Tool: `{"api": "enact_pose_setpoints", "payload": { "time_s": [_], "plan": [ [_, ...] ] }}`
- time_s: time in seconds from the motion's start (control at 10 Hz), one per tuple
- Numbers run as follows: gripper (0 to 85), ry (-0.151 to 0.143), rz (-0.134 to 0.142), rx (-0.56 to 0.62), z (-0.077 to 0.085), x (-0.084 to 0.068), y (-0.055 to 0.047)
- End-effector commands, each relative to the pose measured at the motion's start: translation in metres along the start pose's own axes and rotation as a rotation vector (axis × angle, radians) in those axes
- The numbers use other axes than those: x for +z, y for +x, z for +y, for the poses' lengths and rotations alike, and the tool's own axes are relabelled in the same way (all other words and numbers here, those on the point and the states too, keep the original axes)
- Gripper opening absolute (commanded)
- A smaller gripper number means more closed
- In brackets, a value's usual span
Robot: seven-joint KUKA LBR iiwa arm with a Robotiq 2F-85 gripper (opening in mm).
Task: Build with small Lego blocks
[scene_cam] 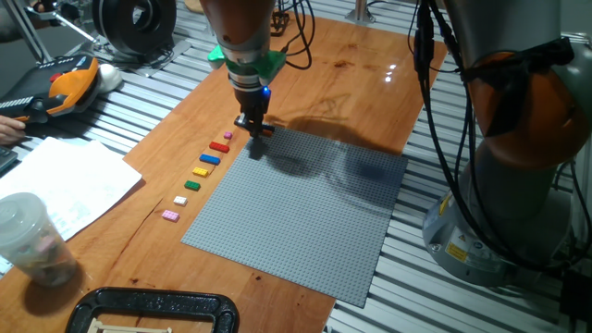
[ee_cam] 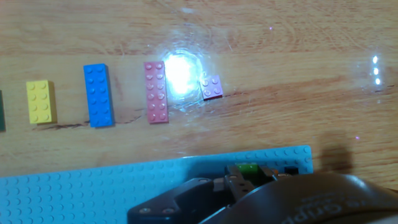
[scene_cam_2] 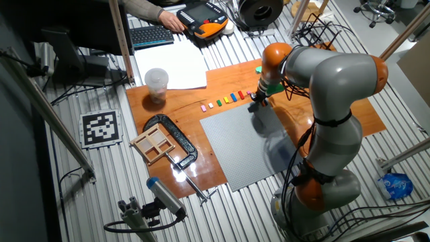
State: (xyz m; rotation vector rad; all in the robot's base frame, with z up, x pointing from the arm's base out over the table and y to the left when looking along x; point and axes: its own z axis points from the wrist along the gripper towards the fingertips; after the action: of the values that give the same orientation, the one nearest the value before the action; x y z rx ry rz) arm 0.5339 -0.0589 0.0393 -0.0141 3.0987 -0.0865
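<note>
Claw (scene_cam: 253, 128) over the baseplate (scene_cam: 305, 213) corner — fingertips closed on a small brick.

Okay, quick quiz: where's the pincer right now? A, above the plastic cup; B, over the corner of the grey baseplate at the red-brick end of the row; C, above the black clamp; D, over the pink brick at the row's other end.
B: the pincer hangs at the grey baseplate corner, beside the red brick.

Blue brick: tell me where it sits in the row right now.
In the hand view the blue brick lies on the wood between the yellow brick and the red brick, just off the baseplate edge.
</note>
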Motion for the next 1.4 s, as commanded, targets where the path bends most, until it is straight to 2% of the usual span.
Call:
{"api": "enact_pose_setpoints", "payload": {
  "time_s": [0.0, 0.2, 0.3, 0.5, 0.8, 1.0, 1.3],
  "plan": [
    [0.0, -0.002, 0.0, -0.002, 0.0, 0.0, 0.0],
    [0.0, 0.0, -0.003, -0.019, 0.0, 0.0, 0.0],
    [0.0, -0.005, 0.004, -0.012, 0.0, 0.0, 0.002],
    [0.0, -0.007, 0.001, -0.011, 0.002, 0.001, 0.008],
    [0.0, -0.007, 0.011, -0.017, 0.003, 0.002, 0.012],
    [0.0, 0.001, 0.004, -0.02, 0.002, 0.005, 0.015],
    [0.0, -0.001, 0.003, -0.023, 0.0, 0.005, 0.014]
  ]
}}
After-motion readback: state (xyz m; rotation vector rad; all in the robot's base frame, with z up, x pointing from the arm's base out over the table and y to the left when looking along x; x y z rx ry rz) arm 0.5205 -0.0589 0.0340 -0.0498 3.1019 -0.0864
